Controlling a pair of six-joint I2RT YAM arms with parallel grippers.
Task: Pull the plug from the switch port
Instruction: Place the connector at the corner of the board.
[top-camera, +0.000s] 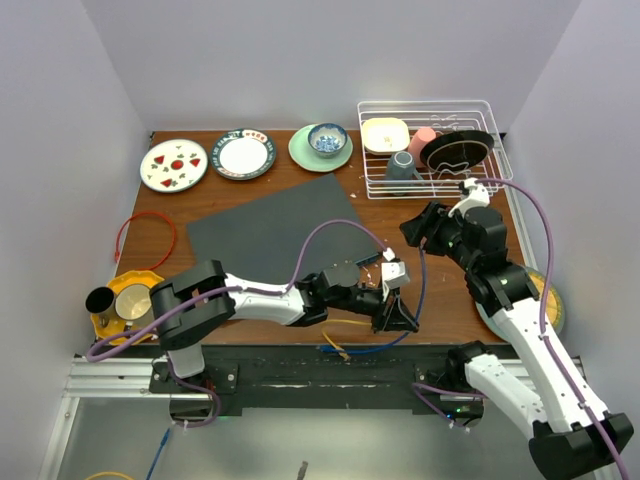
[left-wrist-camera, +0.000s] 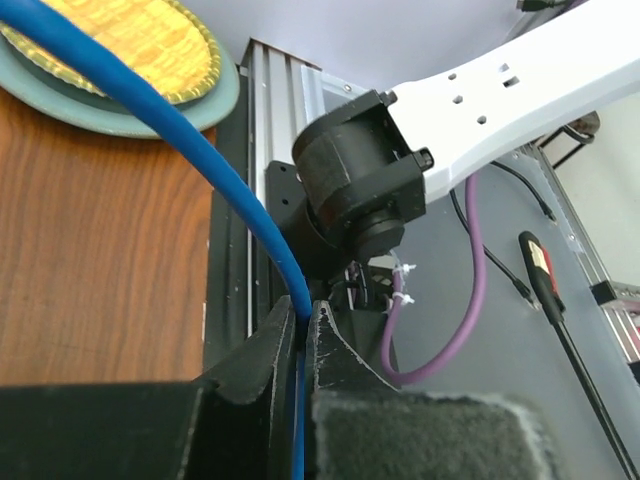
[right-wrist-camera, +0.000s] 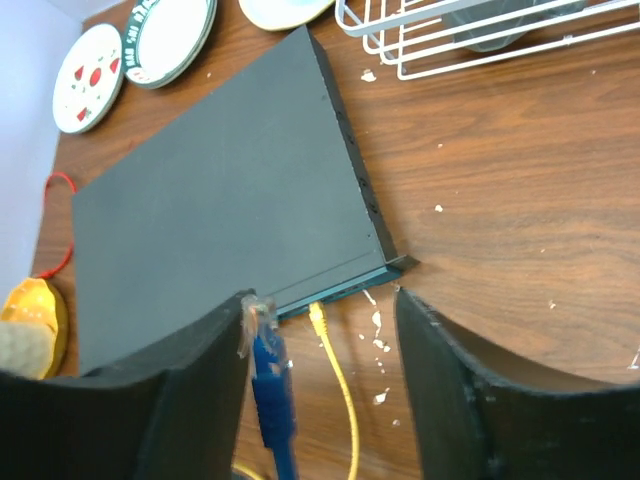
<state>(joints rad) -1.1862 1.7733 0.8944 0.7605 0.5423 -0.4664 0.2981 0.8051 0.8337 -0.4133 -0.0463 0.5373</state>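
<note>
Two claws are working here, and only one is holding anything. The left claw (left-wrist-camera: 302, 312) is pinching the blue cable (left-wrist-camera: 110, 80) between nearly closed jaws, the cord running up and away from its fingertips, while the right claw (right-wrist-camera: 318, 300) is hanging wide open and empty above the counter (right-wrist-camera: 520, 200). Looking down through that open claw, the switch (right-wrist-camera: 210, 190) is lying flat just beyond the fingertips, with its thin bluish socket side facing back toward the claw. The blue plug (right-wrist-camera: 256, 318) is up in the air, close beside one finger, and its tip is well clear of the switch. A yellow plug (right-wrist-camera: 318, 318) is sitting at the socket edge, between the fingers. I am reckoning the pull itself is already done.
</note>
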